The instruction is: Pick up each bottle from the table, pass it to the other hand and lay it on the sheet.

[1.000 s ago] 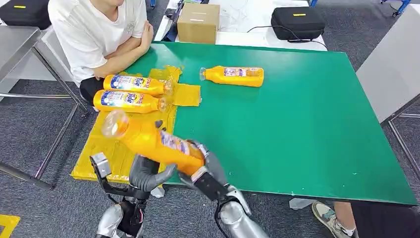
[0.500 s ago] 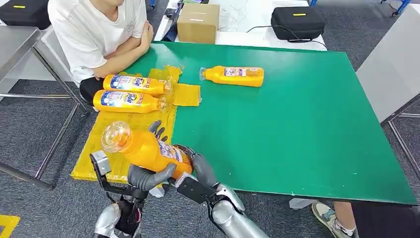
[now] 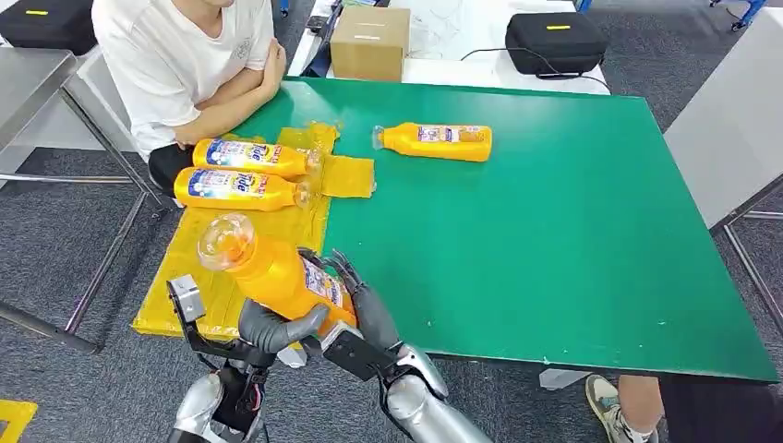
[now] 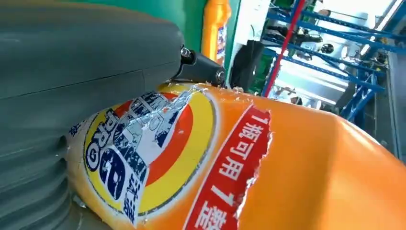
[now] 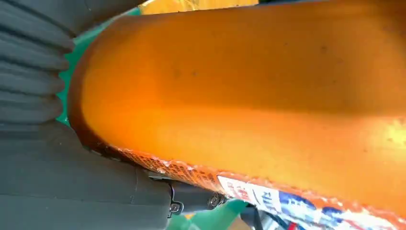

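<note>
An orange detergent bottle hangs tilted over the table's front left corner, its clear cap raised toward me. My left hand holds it from below and my right hand is opening at its base; both touch it. Up close, the bottle's label lies against my left hand, and its orange side presses on my right hand. Two more bottles lie side by side on the yellow sheet. Another bottle lies on the green table.
A person in a white shirt sits at the table's far left corner with folded arms, close to the sheet. A cardboard box and a black case stand behind the table. Someone's shoe shows at the front right.
The held bottle has shifted left and tipped more upright, cap rising. My right arm moved left and up and my left hand closed in under the bottle.
</note>
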Motion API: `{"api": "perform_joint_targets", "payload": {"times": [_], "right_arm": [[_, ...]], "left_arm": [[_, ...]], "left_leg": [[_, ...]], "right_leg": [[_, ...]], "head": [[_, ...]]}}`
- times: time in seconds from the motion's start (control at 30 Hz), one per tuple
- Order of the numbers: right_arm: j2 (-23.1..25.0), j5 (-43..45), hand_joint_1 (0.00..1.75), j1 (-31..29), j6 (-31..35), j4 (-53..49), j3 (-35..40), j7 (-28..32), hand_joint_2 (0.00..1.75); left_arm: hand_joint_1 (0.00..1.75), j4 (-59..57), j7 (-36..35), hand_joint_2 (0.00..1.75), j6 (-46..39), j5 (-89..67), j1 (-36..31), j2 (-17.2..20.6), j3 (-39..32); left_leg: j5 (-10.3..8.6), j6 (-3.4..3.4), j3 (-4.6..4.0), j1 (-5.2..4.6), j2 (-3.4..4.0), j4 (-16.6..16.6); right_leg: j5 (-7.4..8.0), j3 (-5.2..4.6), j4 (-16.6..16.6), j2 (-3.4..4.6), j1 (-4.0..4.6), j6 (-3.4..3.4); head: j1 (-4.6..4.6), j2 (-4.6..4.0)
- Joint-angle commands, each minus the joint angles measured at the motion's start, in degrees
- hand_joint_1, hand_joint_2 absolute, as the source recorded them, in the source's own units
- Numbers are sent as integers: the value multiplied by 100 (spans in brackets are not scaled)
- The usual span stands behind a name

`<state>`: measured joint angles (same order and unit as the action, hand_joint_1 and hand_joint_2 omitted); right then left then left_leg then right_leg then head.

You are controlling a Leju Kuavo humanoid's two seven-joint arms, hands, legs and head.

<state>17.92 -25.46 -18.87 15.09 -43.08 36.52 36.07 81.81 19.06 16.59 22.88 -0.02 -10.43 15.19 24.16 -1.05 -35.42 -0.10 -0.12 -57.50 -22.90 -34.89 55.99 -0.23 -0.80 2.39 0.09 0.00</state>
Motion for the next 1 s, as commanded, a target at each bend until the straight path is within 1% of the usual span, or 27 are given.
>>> {"api": "perform_joint_targets", "payload": {"times": [0.03,0.07,0.1,0.13,0.17,0.2,0.27,0.3,0.33,0.4,0.43,0.5,0.53,0.63,0.67,0.7,0.73,0.8,0.83,0.9,0.93,0.97,1.0], "right_arm": [[13,230,0,247,708,-439,-115,377,0],[11,216,0,272,1030,-494,-219,349,0],[-24,-2,0,208,1335,-398,-225,108,0],[-57,-34,0,179,1400,-363,-249,81,0],[-15,184,0,262,1583,-455,-447,348,0],[-28,221,0,284,1619,-463,-499,352,0],[-60,194,0,362,1827,-503,-560,379,0],[-60,247,0,396,1802,-495,-599,372,0],[-77,282,0,433,1791,-509,-603,393,0],[-77,282,0,433,1791,-509,-603,393,0],[-77,282,0,433,1791,-509,-603,393,0],[-68,282,0,435,1795,-508,-603,393,0],[-63,281,0,431,1794,-506,-602,393,0],[-63,281,0,431,1794,-506,-602,393,0],[-45,302,0,432,1800,-499,-625,393,0],[-29,294,0,478,1970,-515,-672,393,0],[-20,471,0,586,2056,-656,-729,393,0],[-69,703,0,749,2131,-923,-667,393,0],[-106,836,0,852,2194,-1126,-610,393,0],[-153,979,0,964,2086,-1300,-505,393,0],[-167,1040,0,1008,1991,-1402,-469,393,0],[-231,1179,0,1089,1864,-1580,-414,393,0],[-248,1221,0,1147,1782,-1686,-403,393,0]], "left_arm": [[175,-167,249,175,-436,-645,-632,321,103],[175,-224,300,175,-609,-931,-733,395,95],[175,-238,386,175,-836,-1264,-818,505,27],[175,-248,399,175,-854,-1353,-870,571,-70],[175,-283,424,175,-1029,-1657,-953,609,-161],[175,-321,379,175,-1041,-1701,-1022,674,-241],[175,-403,367,175,-1120,-1939,-1151,773,-413],[175,-435,381,175,-1208,-2061,-1200,804,-481],[175,-463,383,175,-1172,-2101,-1234,801,-589],[175,-463,383,175,-1172,-2101,-1234,801,-589],[175,-463,383,175,-1172,-2101,-1234,801,-589],[175,-459,383,175,-1170,-2104,-1221,785,-581],[175,-452,385,175,-1167,-2109,-1208,770,-570],[175,-452,385,175,-1167,-2109,-1208,770,-570],[175,-431,395,175,-1231,-2201,-1195,772,-573],[175,-438,413,175,-1342,-2307,-1231,806,-642],[175,-543,387,175,-1595,-2618,-1355,898,-741],[175,-763,333,175,-2002,-3223,-1552,1089,-897],[175,-945,252,175,-2018,-3413,-1668,1176,-993],[175,-1275,105,175,-2332,-4273,-1806,1344,-975],[175,-1411,-62,175,-2482,-4816,-1839,1449,-876],[175,-1791,-256,175,-2640,-5701,-1918,1476,-858],[175,-2008,-387,175,-2679,-6125,-1933,1479,-859]], "left_leg": [[7,8,20,6,-11,2],[2,6,9,4,-13,2],[6,9,21,8,-17,0],[0,7,14,4,-13,6],[0,7,15,4,-9,7],[5,10,27,8,-9,6],[0,7,17,4,-10,8],[0,6,14,5,-6,7],[7,10,33,9,-9,7],[1,7,20,5,-9,7],[7,9,33,7,-9,8],[2,6,16,4,-5,6],[8,8,33,6,-8,8],[0,5,10,3,-4,5],[6,7,26,4,-6,6],[2,6,15,4,-5,4],[9,10,31,7,-4,3],[0,8,13,4,-9,5],[7,13,30,10,-14,4],[0,10,17,6,-11,7],[6,14,34,8,-8,8],[3,11,27,6,-7,10],[1,9,23,5,-6,10]], "right_leg": [[-10,23,-1,-10,6,-9],[-6,12,-1,-13,4,-7],[-12,26,-1,-17,8,-11],[-5,16,-3,-12,4,-8],[-3,17,-5,-8,4,-8],[-8,30,-5,-7,8,-12],[-4,19,-5,-9,4,-8],[-2,16,-5,-5,6,-8],[-10,36,-6,-7,9,-13],[-5,22,-4,-7,5,-8],[-10,34,-5,-7,7,-11],[-5,17,-2,-4,4,-6],[-11,35,-4,-7,6,-9],[-2,12,-2,-4,2,-5],[-9,29,-3,-6,4,-8],[-6,18,-2,-5,3,-7],[-12,33,-1,-4,6,-11],[-5,16,-2,-9,4,-9],[-13,34,0,-13,9,-15],[-6,19,-2,-10,5,-10],[-11,34,-1,-7,8,-16],[-8,26,-3,-5,6,-12],[-5,21,-3,-5,5,-10]], "head": [[0,0],[0,0],[2,0],[2,0],[2,0],[2,0],[2,0],[2,0],[2,0],[2,0],[0,0],[0,0],[0,0],[0,0],[2,0],[2,0],[0,0],[0,0],[2,0],[2,0],[2,0],[2,0],[2,0]]}}
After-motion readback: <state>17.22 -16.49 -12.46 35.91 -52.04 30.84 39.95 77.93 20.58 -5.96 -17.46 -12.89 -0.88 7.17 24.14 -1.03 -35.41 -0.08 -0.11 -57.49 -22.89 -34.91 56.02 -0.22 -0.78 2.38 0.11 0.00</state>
